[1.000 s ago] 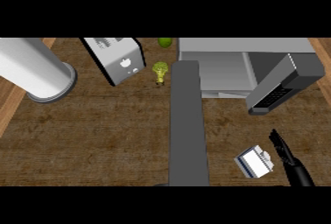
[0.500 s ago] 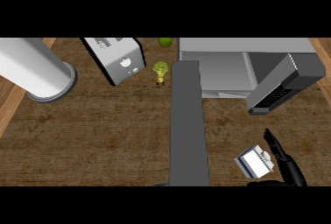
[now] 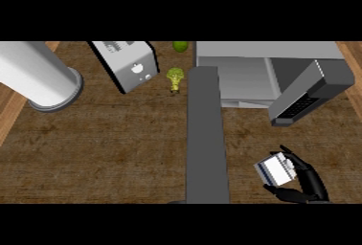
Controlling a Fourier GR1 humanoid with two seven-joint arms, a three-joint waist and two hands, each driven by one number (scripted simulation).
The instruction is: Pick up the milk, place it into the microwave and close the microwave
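Nearest, at the right of the desk, the right hand has its fingers and thumb curled round the milk, a small white and blue carton that sits tilted in the grasp with the thumb under its near corner. The hold looks to be on two opposite sides of the carton, but a quick swing toward the far side could, in my judgement, let it twist or slip out before it gets anywhere. To its left a long grey bar runs from near to far down the middle of the view; it may be the robot's left arm, but no left hand shows, so it cannot help steady anything. Farther off on the right stands the microwave, its door swung open and jutting toward the near side, beside the path from the carton to the opening. The main risk is clipping that door edge on the way in, which could knock the carton askew. Far left stand a toaster and a white cylinder, with a green vegetable and a lime near the microwave, well apart from the route.
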